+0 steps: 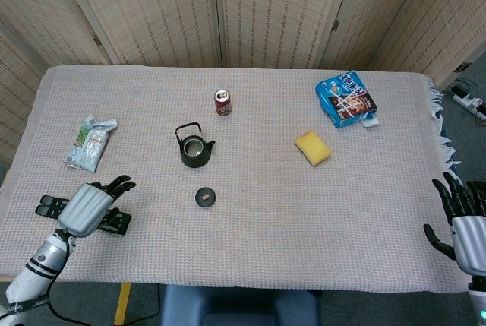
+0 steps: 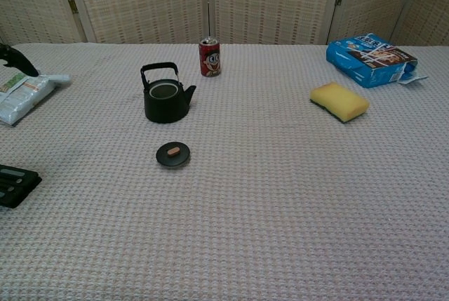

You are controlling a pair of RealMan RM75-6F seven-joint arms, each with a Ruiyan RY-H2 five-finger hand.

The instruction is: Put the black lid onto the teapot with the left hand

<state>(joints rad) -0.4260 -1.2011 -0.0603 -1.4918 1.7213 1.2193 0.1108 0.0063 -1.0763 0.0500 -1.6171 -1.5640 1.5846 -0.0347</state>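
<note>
- Lower left of the head view: the left hand (image 1: 89,208) hovers over the middle of a flat black bracket (image 1: 53,207), fingers spread and pointing toward frame centre, holding nothing. In the chest view only a dark fingertip shows at the upper left edge.
- Left of centre, upper: a green-and-white packet (image 1: 90,142) lies flat on the woven cloth (image 1: 258,212), well apart from the task's things.
- Centre-left: the black lid (image 2: 172,154) lies flat on the cloth, just below the teapot (image 2: 165,99) in the frame and apart from it. A small tan knob sits at the lid's middle.
- Handling, as a judgement: the lid looks rigid and light. Its low rim offers little to catch, so the raised knob is the likelier place to pinch.
- The teapot stands upright with its mouth open and its bail handle raised; the handle arches over the opening and may crowd the lid's seating.
- Above the teapot: a red can (image 2: 209,57) stands upright.
- Right of centre: a yellow sponge (image 2: 339,101); upper right, a blue packet (image 2: 370,58).
- Lower right edge of the head view: the right hand (image 1: 463,223) hangs off the table's edge, fingers apart, empty.
</note>
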